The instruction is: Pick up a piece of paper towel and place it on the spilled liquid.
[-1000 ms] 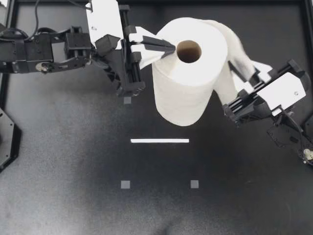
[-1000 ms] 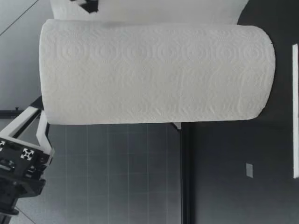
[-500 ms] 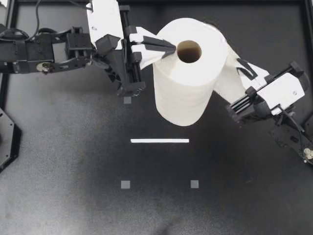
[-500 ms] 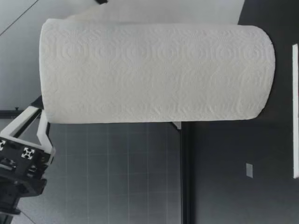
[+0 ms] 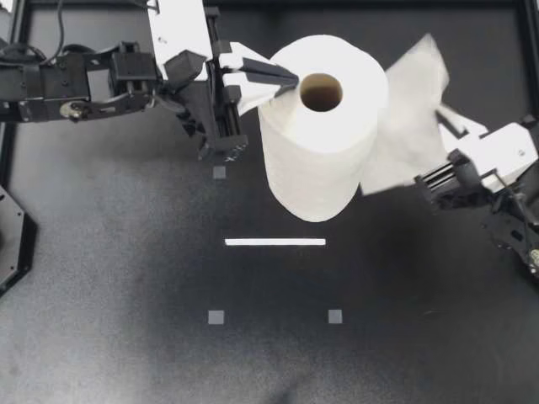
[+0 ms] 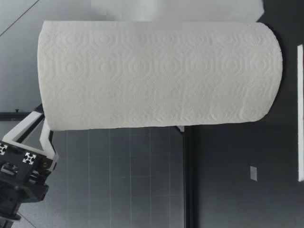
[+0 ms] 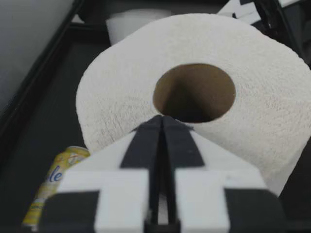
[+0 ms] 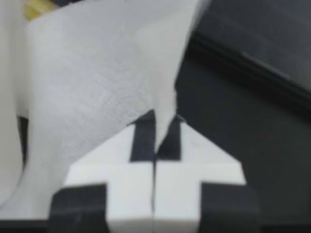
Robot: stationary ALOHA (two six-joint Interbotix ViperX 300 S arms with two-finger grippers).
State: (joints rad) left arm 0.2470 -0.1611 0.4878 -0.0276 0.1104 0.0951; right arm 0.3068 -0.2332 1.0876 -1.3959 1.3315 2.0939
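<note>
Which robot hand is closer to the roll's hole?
Left. The left jaws reach over the roll, up to the hole; the right jaws pinch the loose sheet out beside the roll.

Soft, even light from overhead, no hard glare. The matte black table (image 5: 126,337) shows mottled grey, and the paper towel roll (image 5: 324,126) burns bright white, throwing only a faint shadow at its base. The loose sheet (image 5: 408,118) smears with motion blur. At the right wrist it's soft and out of focus; at the left wrist the yellow can (image 7: 53,179) is fairly sharp.
</note>
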